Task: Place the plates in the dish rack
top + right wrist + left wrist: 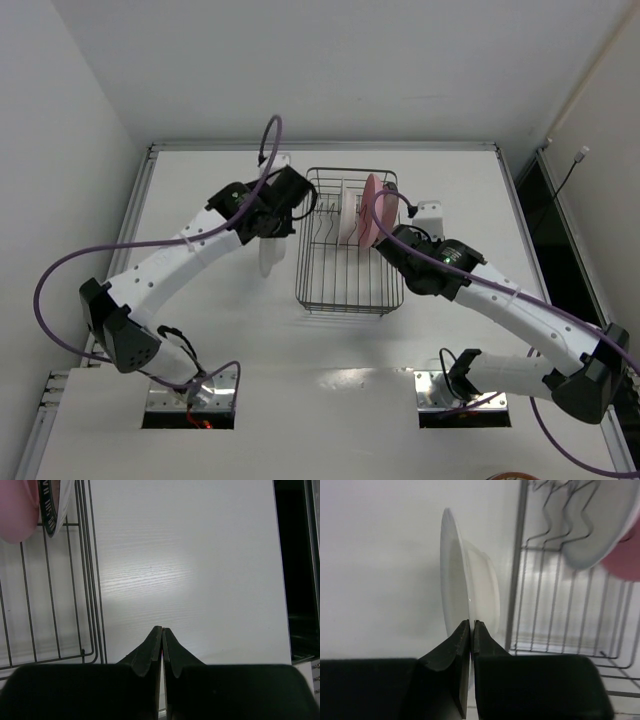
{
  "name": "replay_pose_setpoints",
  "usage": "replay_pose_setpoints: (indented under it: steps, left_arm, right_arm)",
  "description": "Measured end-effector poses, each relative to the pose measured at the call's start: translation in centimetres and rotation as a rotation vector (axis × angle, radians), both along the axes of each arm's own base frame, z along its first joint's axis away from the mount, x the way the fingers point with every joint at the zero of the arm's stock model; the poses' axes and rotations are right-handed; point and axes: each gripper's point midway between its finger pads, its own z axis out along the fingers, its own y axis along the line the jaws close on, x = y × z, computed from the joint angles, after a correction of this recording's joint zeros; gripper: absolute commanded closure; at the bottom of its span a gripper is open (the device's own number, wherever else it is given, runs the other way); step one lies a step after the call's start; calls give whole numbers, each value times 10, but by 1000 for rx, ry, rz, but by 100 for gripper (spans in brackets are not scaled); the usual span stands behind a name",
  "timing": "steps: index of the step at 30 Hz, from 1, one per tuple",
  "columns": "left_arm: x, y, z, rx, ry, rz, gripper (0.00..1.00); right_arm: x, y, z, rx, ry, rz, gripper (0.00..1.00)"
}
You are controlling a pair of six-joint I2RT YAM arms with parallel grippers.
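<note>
The translucent whitish plate (456, 580), smooth, round and shallow, stands on edge just left of the dish rack (518, 555), and your left gripper (471, 624) is clamped on its rim. The rack is thin grey wire. A pink plate (17, 510) and a patterned-rim plate (52, 507) stand inside it. Your right gripper (161, 630) is closed on nothing over the matte white table (190, 570).

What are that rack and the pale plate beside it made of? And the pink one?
The rack looks like thin grey metal wire: bent, faintly shiny rods. The pale plate seems glossy and slightly translucent at its rim, so plastic or milky glass; I can't tell which. The pink plate is smooth and opaque, perhaps plastic or glazed ceramic.
</note>
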Motion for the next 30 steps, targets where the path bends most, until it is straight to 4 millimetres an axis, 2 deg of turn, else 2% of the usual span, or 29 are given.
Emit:
replay_pose_setpoints:
  steps: [5, 7, 9, 13, 18, 21, 24, 30]
  left_arm:
    - [31, -21, 74, -100, -167, -55, 100]
    - [41, -27, 94, -138, -217, -88, 100]
    - [50, -32, 102, -161, -244, -117, 100]
    - [69, -41, 94, -202, -236, -192, 100]
    - [91, -52, 60, -284, -187, -276, 100]
    - [98, -57, 49, -319, -171, -312, 100]
    - [103, -60, 51, -352, -182, -334, 100]
    - [109, -77, 70, -449, -237, -380, 100]
  right_arm:
    - [0, 0, 0, 0, 1, 0, 100]
    - [0, 0, 0, 0, 1, 0, 100]
    - [0, 0, 0, -1, 1, 0, 100]
    - [0, 0, 0, -2, 2, 0, 100]
    - [0, 0, 0, -2, 2, 0, 100]
    - [0, 0, -1, -3, 3, 0, 100]
    - [-1, -1, -4, -10, 10, 0, 100]
    - [-1, -1, -10, -25, 24, 0, 100]
